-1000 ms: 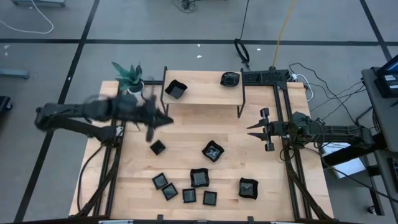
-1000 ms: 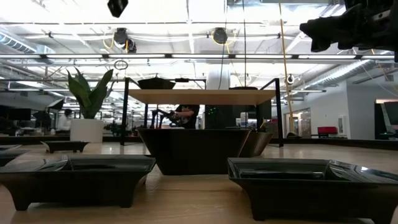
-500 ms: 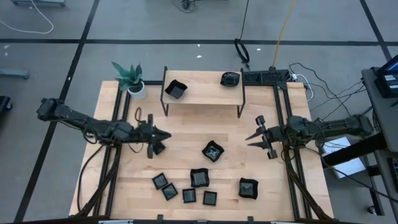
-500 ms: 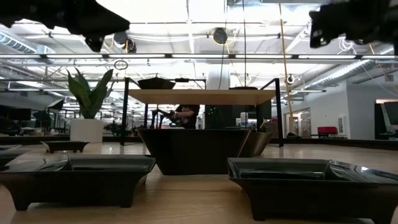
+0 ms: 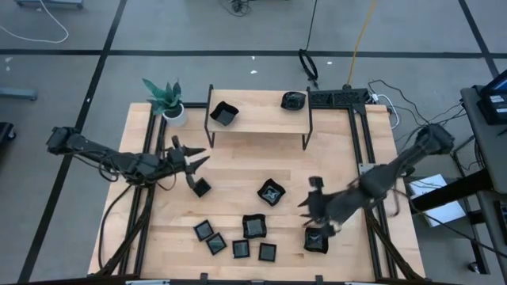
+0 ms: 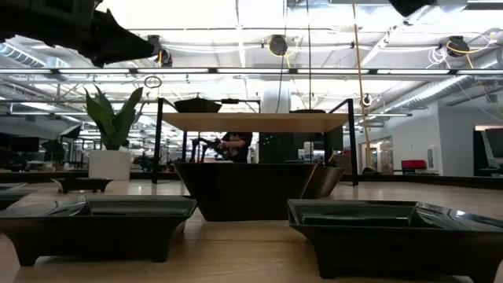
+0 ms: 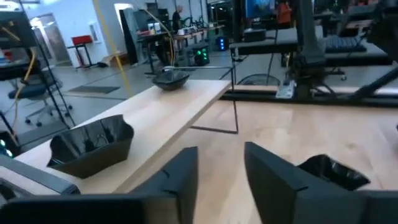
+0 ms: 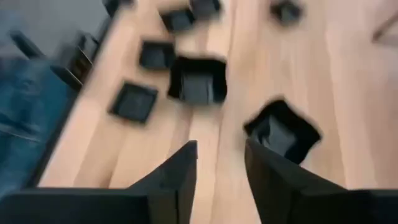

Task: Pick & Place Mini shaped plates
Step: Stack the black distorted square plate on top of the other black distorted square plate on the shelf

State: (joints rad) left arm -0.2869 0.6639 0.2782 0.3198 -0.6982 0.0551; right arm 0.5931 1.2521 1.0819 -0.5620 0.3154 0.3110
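Observation:
Several small black glossy plates lie flat on the wooden table (image 5: 238, 170): one (image 5: 201, 188) at centre left, one (image 5: 272, 191) in the middle, one (image 5: 316, 239) at the near right, and a cluster (image 5: 240, 249) along the near edge. Two more rest on the raised shelf (image 5: 224, 113) (image 5: 293, 100). My left gripper (image 5: 190, 157) is open and empty, hovering just far-left of the centre-left plate. My right gripper (image 5: 310, 203) is open and empty above the table, just far of the near-right plate. Its wrist view looks down on plates (image 8: 283, 130) (image 8: 198, 81).
A potted green plant (image 5: 165, 99) stands at the far left corner. The wooden shelf (image 5: 257, 119) on thin black legs spans the table's far middle; it also shows in the left wrist view (image 7: 180, 106). Black frame rails (image 5: 142, 214) (image 5: 372, 229) run along both sides.
My right gripper has swung from the table's right edge toward the left and near, coming over the near-right plate, still open. My left gripper has settled beside the centre-left plate and turned a little. No plate has moved.

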